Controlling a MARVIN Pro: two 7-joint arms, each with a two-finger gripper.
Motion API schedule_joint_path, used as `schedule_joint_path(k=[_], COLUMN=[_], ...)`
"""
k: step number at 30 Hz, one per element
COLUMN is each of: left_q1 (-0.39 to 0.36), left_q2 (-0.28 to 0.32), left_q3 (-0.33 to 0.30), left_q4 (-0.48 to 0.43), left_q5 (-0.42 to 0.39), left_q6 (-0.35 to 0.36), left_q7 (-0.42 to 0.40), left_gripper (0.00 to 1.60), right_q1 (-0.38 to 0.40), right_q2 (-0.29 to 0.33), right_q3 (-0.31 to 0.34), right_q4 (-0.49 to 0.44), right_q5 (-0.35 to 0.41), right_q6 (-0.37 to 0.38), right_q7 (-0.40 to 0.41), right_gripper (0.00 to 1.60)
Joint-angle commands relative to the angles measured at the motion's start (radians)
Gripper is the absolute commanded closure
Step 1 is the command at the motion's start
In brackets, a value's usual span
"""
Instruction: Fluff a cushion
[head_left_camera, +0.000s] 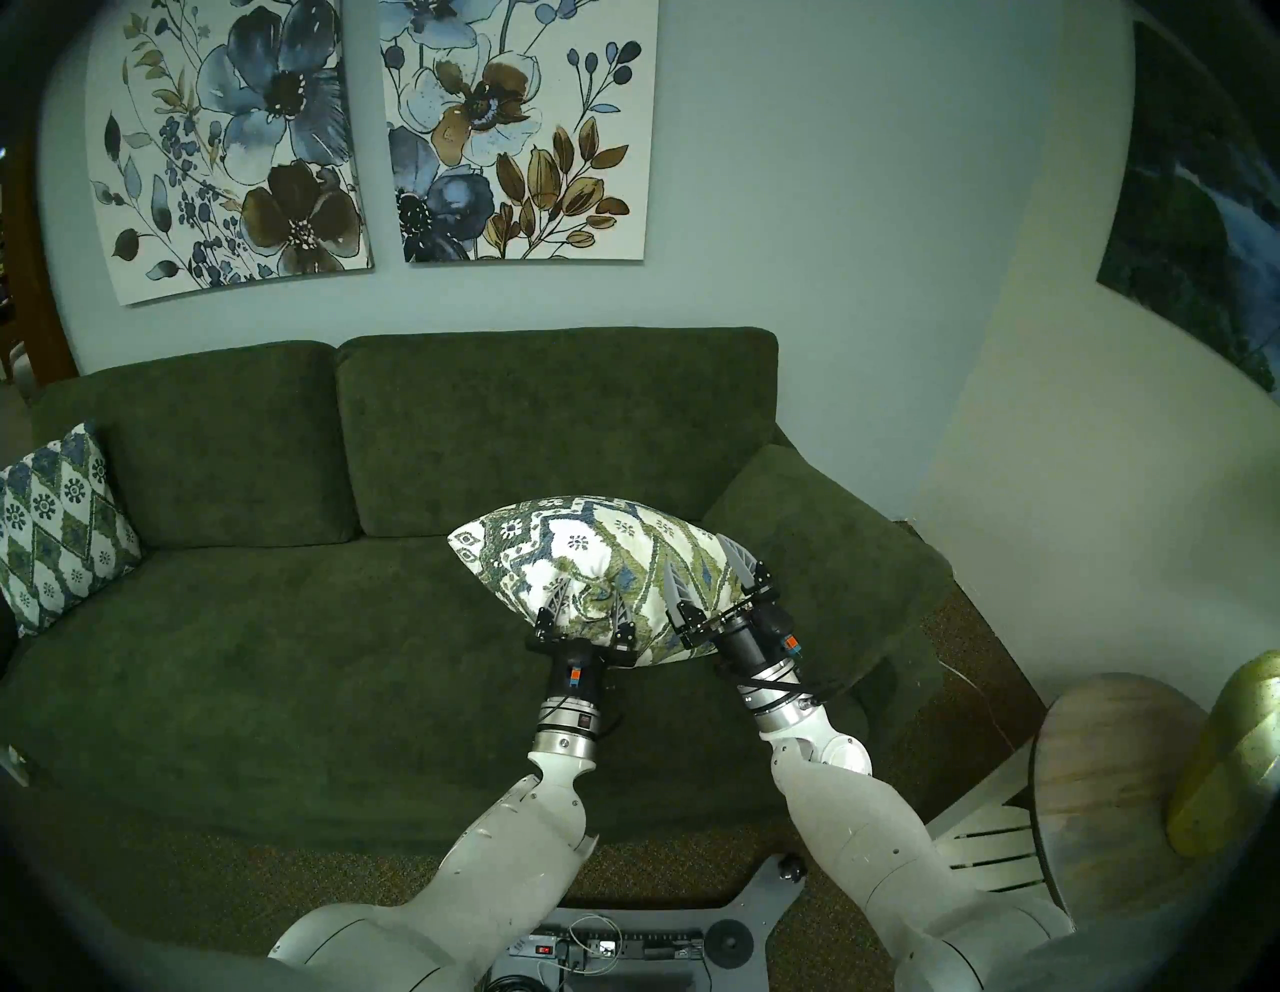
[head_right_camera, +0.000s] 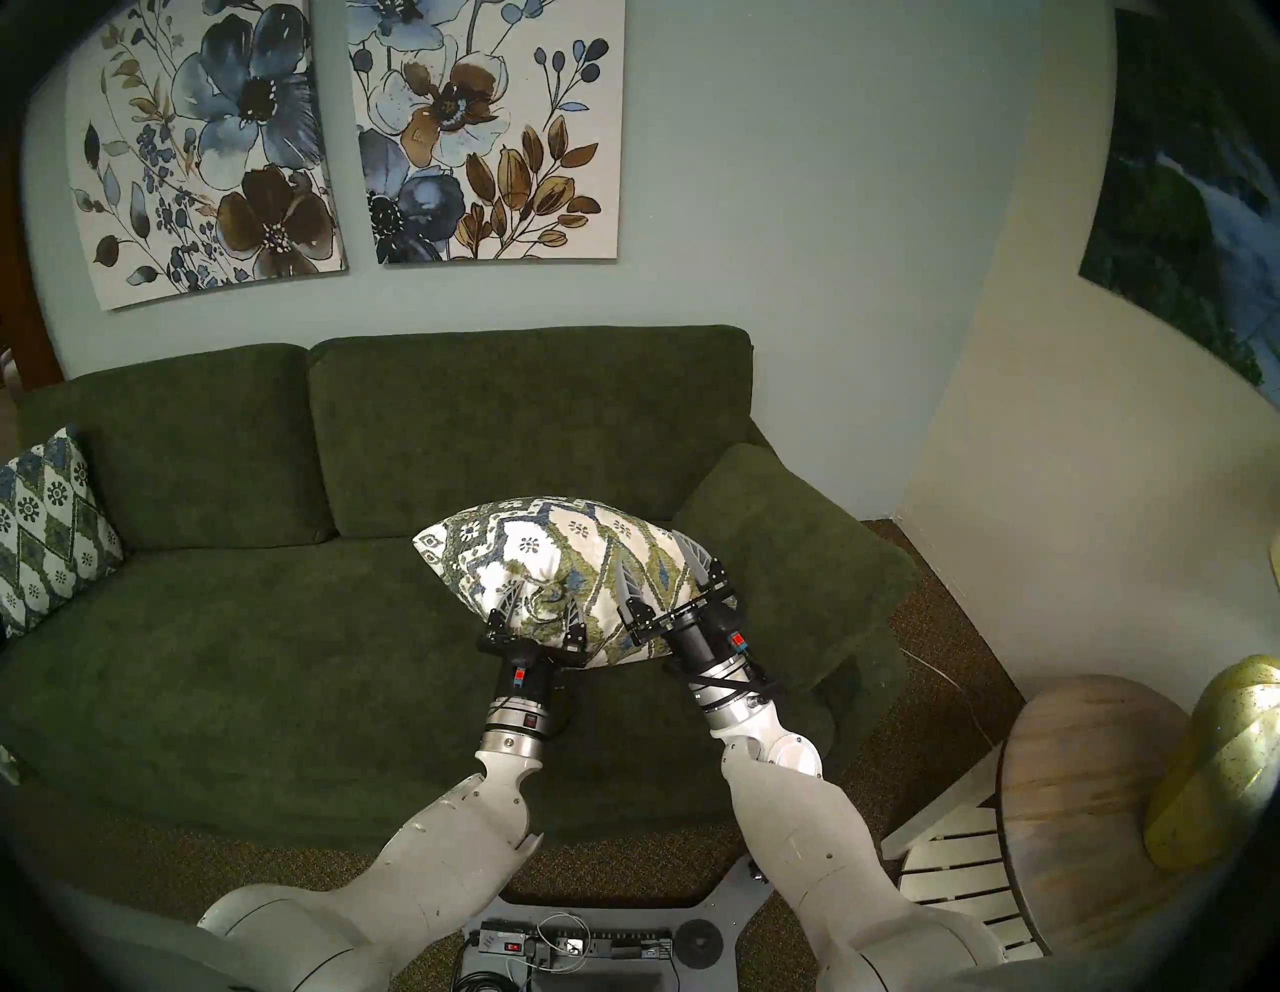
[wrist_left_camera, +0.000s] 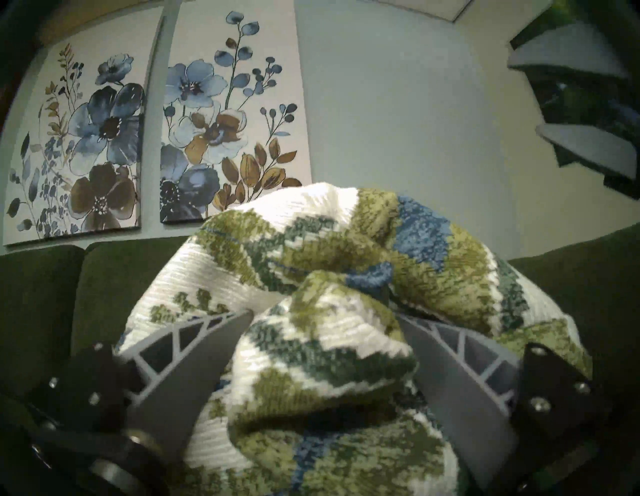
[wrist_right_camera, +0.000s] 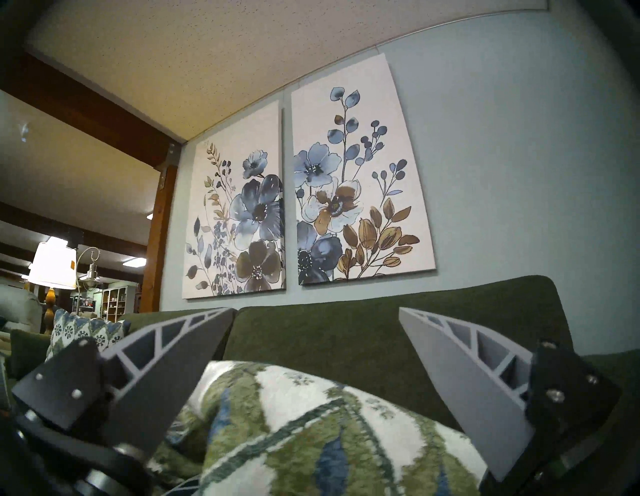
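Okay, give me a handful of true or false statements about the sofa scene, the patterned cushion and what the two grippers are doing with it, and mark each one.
1. The left gripper has a bunched fold of the cushion pinched between its jaws. True.
2. The right gripper is shut tight on a corner of the cushion. False: its jaws stand wide open around the cushion's right end.
3. A second patterned cushion leans at the sofa's left end. True.
4. The cushion lies flat on the seat. False: it is held up above the seat.
5. Two floral paintings hang on the wall above the sofa. True.
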Motion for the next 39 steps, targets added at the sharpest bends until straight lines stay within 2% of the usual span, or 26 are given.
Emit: schedule_joint_path(k=[1, 11, 20, 21, 22, 30, 31, 33, 34, 39], left_q1=[0.032, 0.083, 0.179, 0.189, 0.203, 0.236, 0.239, 0.236, 0.247, 0.261], left_q2=[0.028, 0.094, 0.154, 0.158, 0.167, 0.219, 0.226, 0.229, 0.241, 0.282], left_q3=[0.017, 0.033, 0.049, 0.053, 0.057, 0.074, 0.076, 0.078, 0.079, 0.072], left_q4=[-0.109, -0.242, -0.343, -0.351, -0.37, -0.488, -0.514, -0.508, -0.552, -0.615], left_q5=[0.033, 0.084, 0.112, 0.115, 0.122, 0.175, 0.184, 0.193, 0.203, 0.239], left_q6=[-0.002, -0.002, -0.002, -0.002, -0.002, -0.002, -0.002, -0.002, -0.002, -0.002], left_q7=[0.018, 0.058, 0.077, 0.079, 0.082, 0.112, 0.115, 0.12, 0.125, 0.15], left_gripper=[0.0, 0.0, 0.0, 0.0, 0.0, 0.0, 0.0, 0.0, 0.0, 0.0], right_q1=[-0.056, -0.07, 0.031, 0.04, 0.036, 0.018, 0.013, 0.008, 0.001, -0.032], right_q2=[-0.038, -0.057, -0.011, -0.005, 0.006, 0.044, 0.045, 0.046, 0.047, 0.039], right_q3=[-0.045, -0.086, 0.0, 0.01, 0.025, 0.084, 0.086, 0.087, 0.084, 0.062], right_q4=[0.012, -0.009, -0.159, -0.15, -0.185, -0.215, -0.217, -0.219, -0.221, -0.215], right_q5=[-0.006, -0.001, 0.052, 0.056, 0.065, 0.102, 0.105, 0.108, 0.11, 0.116], right_q6=[0.001, 0.001, 0.001, 0.001, 0.001, 0.001, 0.001, 0.001, 0.001, 0.001], right_q7=[0.024, 0.023, 0.002, 0.0, -0.003, -0.001, 0.002, 0.005, 0.01, 0.026], right_gripper=[0.0, 0.0, 0.0, 0.0, 0.0, 0.0, 0.0, 0.0, 0.0, 0.0])
